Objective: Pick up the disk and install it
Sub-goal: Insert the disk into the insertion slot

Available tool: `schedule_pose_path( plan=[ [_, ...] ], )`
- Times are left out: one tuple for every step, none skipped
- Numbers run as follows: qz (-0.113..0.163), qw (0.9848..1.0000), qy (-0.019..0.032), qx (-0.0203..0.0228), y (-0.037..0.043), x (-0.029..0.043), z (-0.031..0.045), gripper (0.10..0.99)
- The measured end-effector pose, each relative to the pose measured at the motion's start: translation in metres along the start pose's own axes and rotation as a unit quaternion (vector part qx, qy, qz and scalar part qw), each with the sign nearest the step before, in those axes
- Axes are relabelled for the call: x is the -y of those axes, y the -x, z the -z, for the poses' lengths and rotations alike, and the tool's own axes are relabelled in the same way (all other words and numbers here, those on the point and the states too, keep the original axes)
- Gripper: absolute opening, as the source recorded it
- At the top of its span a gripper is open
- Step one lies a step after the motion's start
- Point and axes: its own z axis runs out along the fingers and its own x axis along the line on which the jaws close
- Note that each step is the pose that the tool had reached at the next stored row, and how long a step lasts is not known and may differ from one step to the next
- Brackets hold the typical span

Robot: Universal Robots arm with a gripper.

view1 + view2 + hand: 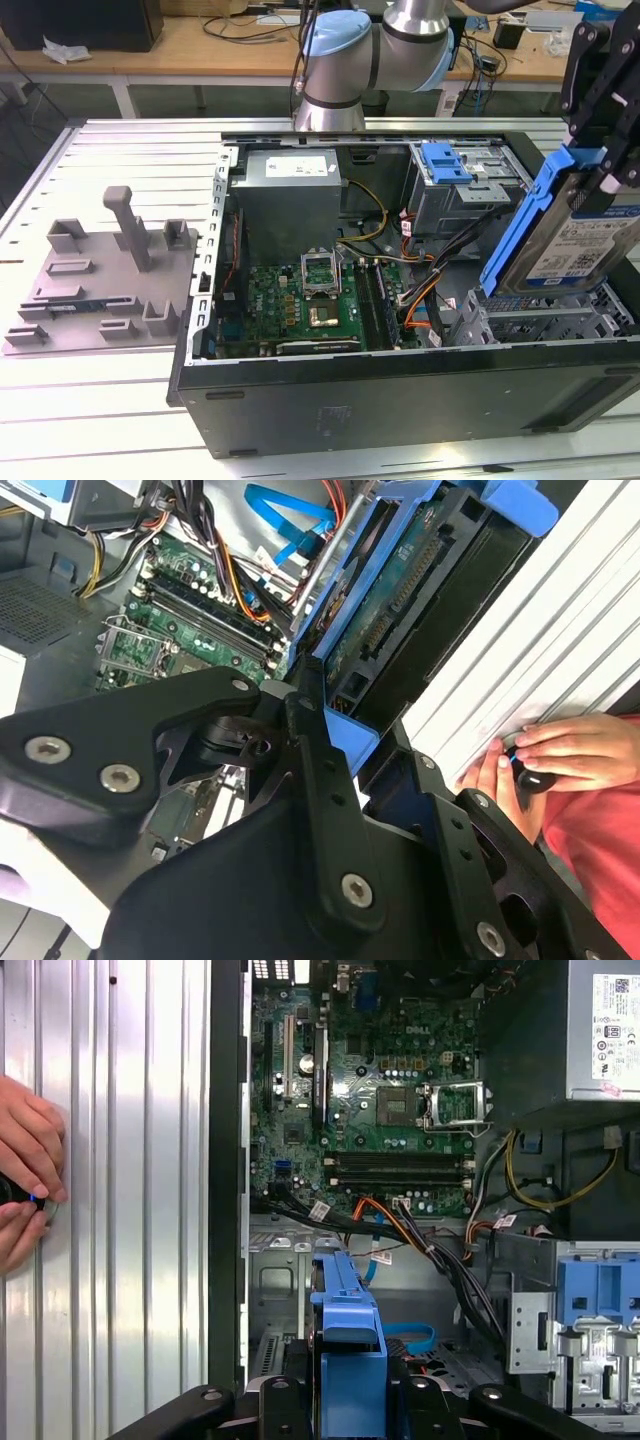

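On the table [100, 420], at the exterior view's left, a stand [110, 270]; just beside it, to that view's right, the computer case [400, 410]. Inside the case, the motherboard [300, 300] at the exterior view's left with the power supply [290, 185] farther back, and a drive cage [465, 200] at the far right. Above the case's near right corner, tilted and clamped in the gripper [600, 165], the disk [590, 240]; outside the case, over the table, a person's hands [25, 1190].

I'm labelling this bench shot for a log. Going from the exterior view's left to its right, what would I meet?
Grey fixture plate → power supply → blue bracket atop the grey drive cage → the disk, tilted in its blue carrier.
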Motion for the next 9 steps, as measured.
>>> schedule_pose_path(
  plan=[
    [0.0, 1.0, 0.0, 0.0, -0.0001, 0.0001, -0.0003, 0.369],
    [-0.001, 1.0, 0.0, 0.0, -0.0001, 0.0001, -0.0005, 0.369],
    [-0.001, 1.0, 0.0, 0.0, -0.0002, 0.0002, -0.001, 0.369],
    [-0.001, 1.0, 0.0, 0.0, -0.0003, 0.0003, -0.0014, 0.369],
    [-0.002, 1.0, 0.0, 0.0, -0.0004, 0.0004, -0.002, 0.369],
    [-0.002, 1.0, 0.0, 0.0, -0.0005, 0.0006, -0.0027, 0.369],
    [-0.002, 1.0, 0.0, 0.0, -0.0005, 0.0007, -0.0029, 0.369],
    [-0.002, 1.0, 0.0, 0.0, -0.0006, 0.0008, -0.0032, 0.369],
    [-0.003, 1.0, 0.0, 0.0, -0.0006, 0.001, -0.0036, 0.369]
  ],
)
